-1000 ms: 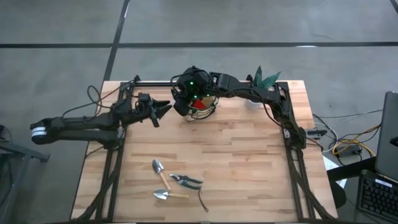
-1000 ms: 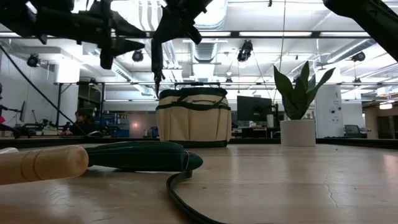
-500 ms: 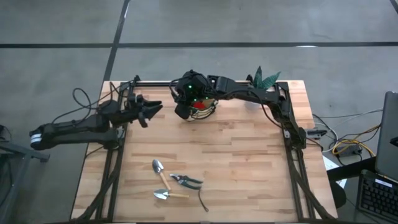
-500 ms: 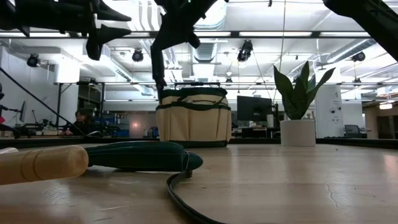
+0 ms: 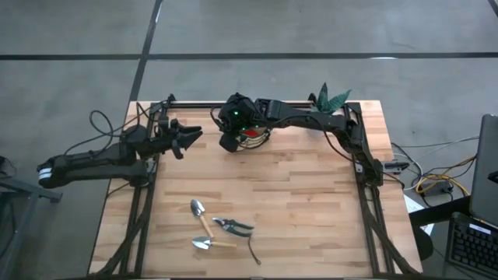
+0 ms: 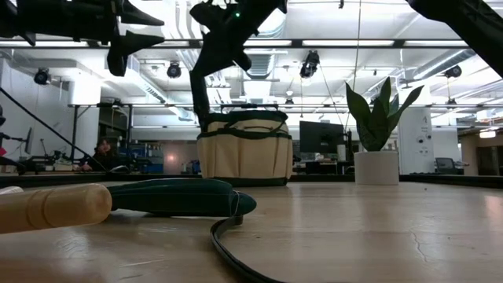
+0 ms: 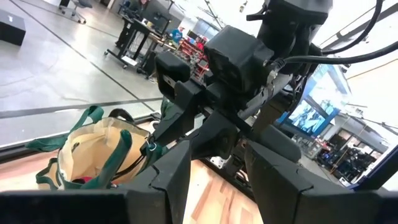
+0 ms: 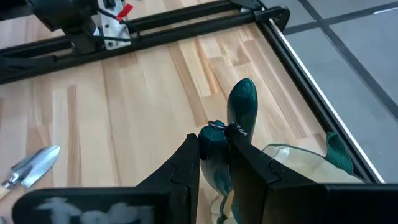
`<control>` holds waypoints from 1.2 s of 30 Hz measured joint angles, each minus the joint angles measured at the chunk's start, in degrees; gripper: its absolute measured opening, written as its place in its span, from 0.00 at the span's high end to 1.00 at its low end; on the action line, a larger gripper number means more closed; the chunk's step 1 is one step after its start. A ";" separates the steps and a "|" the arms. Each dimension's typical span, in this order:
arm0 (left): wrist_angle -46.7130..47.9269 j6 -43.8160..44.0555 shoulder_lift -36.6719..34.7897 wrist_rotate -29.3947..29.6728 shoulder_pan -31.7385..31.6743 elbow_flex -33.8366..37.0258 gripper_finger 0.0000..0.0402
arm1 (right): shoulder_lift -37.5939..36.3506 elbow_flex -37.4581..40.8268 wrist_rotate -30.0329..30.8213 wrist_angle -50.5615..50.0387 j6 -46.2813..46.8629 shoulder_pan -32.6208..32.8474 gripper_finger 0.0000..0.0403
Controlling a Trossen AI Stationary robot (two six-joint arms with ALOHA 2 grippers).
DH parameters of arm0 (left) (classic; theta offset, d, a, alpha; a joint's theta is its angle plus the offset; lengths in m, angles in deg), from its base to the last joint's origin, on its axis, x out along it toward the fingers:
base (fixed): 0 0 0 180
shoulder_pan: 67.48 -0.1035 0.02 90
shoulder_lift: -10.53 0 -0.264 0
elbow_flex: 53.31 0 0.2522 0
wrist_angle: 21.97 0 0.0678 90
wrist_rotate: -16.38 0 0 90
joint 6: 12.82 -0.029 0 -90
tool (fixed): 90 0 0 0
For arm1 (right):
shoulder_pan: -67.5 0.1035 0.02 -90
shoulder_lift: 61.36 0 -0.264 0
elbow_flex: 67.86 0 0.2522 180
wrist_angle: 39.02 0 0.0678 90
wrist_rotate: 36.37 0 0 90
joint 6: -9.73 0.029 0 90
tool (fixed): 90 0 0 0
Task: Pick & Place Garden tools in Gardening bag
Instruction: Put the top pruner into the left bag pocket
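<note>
The left gripper (image 5: 189,138) waits near the table's (image 5: 311,202) left rear corner, fingers parted and empty, clear of the bag. The right gripper (image 5: 231,134) pinches a green-handled tool (image 8: 241,102) over the gardening bag (image 6: 244,148) at the rear edge, probably to drop it in; trowels (image 5: 202,225) and shears (image 5: 231,225) lie near the front edge

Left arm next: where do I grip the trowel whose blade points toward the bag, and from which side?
Probably by its wooden handle, from straight above, fingers across it. The trowel lies flat; the shears crowd its right side, so the open left gripper suits. The right gripper is shut on a green-handled tool.
</note>
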 joint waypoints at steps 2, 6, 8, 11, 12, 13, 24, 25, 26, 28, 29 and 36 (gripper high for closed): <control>0.39 0.00 0.00 0.02 0.00 0.00 0.61 | 0.00 0.43 0.02 0.05 -0.22 0.11 0.84; 0.84 0.00 0.00 0.02 0.00 0.00 0.61 | -0.03 1.94 1.34 0.23 -1.05 0.38 0.84; 0.84 0.02 0.00 0.02 0.00 0.00 0.61 | -0.03 2.64 1.36 0.03 -0.96 0.37 0.84; 0.90 0.02 0.00 0.02 0.00 0.00 0.61 | -0.03 3.20 1.60 1.41 -0.83 0.76 0.84; 1.00 0.02 0.00 0.02 0.00 0.00 0.61 | -0.03 3.17 1.66 2.09 -0.69 0.92 0.84; 1.17 0.02 0.00 0.02 0.00 0.00 0.61 | -0.03 2.79 1.66 2.21 -0.57 1.15 0.84; 1.63 0.83 -0.02 0.00 0.00 0.00 0.61 | -0.03 3.72 3.27 2.35 -1.04 1.48 0.84; 1.63 0.83 -0.02 0.00 0.00 0.00 0.61 | -0.03 3.91 3.40 2.39 -1.05 1.49 0.84; 1.61 0.85 -0.04 -0.02 0.00 0.00 0.61 | -0.05 4.15 3.54 2.42 -1.05 1.53 0.84; 1.61 0.85 -0.07 -0.08 0.00 0.00 0.61 | -0.07 4.95 3.86 2.55 -1.05 1.59 0.84; 1.61 0.89 -0.07 -0.10 0.00 0.00 0.61 | -0.07 5.41 3.89 2.54 -1.03 1.61 0.84; 1.57 0.90 -0.07 -0.11 0.00 0.00 0.61 | -0.07 7.54 4.42 2.72 0.46 1.59 0.84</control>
